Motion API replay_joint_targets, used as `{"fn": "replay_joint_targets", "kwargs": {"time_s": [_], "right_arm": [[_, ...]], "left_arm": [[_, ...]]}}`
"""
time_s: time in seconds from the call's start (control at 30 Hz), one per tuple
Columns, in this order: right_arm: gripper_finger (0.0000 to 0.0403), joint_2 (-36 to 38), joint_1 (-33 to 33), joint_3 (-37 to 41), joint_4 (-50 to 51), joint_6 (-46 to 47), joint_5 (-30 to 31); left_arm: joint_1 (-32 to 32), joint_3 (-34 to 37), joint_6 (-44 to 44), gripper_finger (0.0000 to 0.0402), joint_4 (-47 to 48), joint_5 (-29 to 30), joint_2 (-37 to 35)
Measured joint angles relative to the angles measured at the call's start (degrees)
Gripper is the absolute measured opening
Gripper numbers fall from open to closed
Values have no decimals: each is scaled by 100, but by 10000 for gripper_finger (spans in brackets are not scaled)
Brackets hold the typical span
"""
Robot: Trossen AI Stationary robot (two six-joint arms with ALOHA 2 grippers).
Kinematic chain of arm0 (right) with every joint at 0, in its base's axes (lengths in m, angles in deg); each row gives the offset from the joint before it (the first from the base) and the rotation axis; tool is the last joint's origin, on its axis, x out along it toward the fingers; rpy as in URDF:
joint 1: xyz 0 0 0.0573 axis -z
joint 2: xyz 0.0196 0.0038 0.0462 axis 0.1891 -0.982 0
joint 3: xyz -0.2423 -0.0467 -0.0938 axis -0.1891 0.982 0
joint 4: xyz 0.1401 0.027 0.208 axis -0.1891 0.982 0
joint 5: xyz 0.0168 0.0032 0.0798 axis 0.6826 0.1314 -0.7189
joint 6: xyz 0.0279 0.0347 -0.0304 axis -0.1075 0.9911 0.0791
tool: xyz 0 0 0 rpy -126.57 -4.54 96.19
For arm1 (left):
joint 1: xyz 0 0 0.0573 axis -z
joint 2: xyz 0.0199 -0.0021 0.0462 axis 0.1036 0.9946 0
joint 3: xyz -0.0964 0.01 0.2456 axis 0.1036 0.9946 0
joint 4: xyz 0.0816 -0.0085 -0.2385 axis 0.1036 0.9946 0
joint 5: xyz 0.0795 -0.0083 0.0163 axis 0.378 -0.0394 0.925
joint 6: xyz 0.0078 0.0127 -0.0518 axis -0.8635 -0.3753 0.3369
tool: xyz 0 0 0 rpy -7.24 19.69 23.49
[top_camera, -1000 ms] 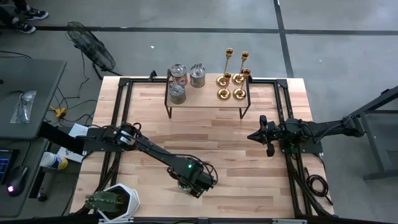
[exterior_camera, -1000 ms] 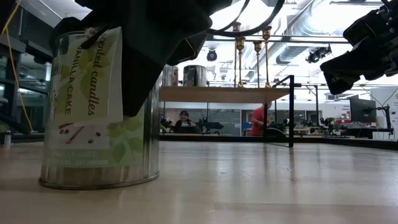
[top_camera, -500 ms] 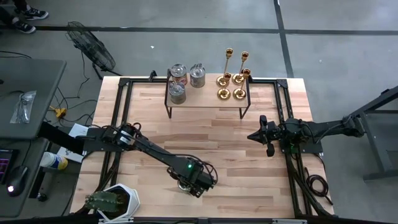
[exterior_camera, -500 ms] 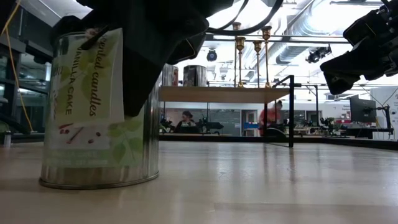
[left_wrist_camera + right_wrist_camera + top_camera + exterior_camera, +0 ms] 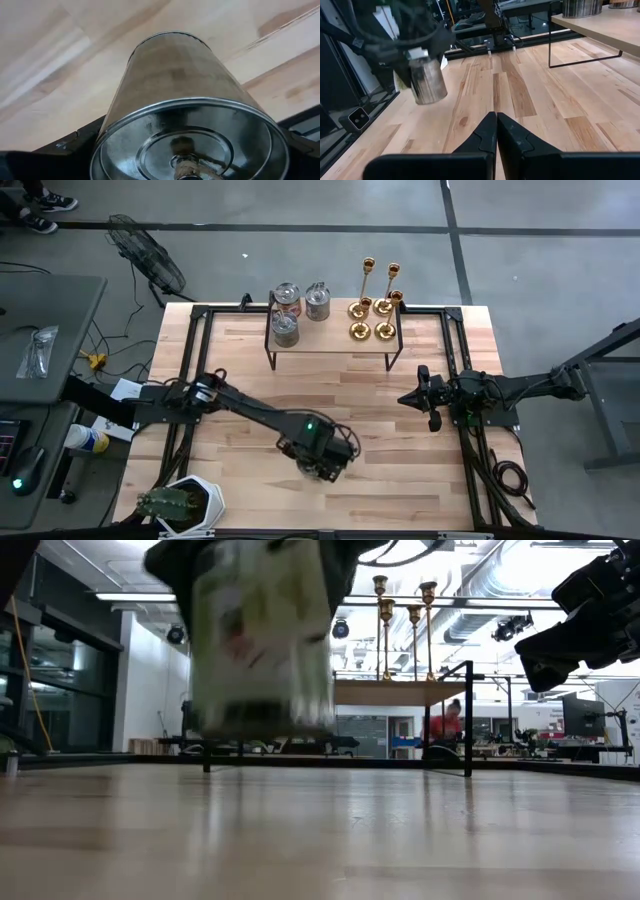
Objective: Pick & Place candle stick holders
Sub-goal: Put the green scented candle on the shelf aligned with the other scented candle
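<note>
My left gripper [image 5: 322, 463], jaws wide, has the candle tin [image 5: 262, 640] by its sides, lifted off the table [image 5: 400, 480]. Smooth metal, prob slippery, stiff; grip mid-body. Right gripper [image 5: 412, 397] shut, idle.

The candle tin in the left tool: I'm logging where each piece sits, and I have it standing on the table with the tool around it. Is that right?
Not quite. The left tool does hold the candle tin, but the tin is off the table, not standing on it. The low view shows clear space under its base, and the right wrist view shows it hanging above the wood.
</note>
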Motion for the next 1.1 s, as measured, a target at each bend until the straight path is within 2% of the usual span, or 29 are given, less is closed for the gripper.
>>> {"fn": "replay_joint_targets", "kwargs": {"time_s": [0.13,0.43,0.87,1.1], "right_arm": [[4,0,1,1,0,0,0],[4,0,1,0,-2,-1,0],[4,-22,0,2,-2,0,4],[4,-22,2,0,1,0,2]], "left_arm": [[-270,-608,-205,352,511,154,0],[-1138,-2000,-895,352,1961,934,-7],[-2249,-2036,-2746,352,1853,1184,-282],[-2623,-2036,-3287,352,1896,1434,-541]]}}
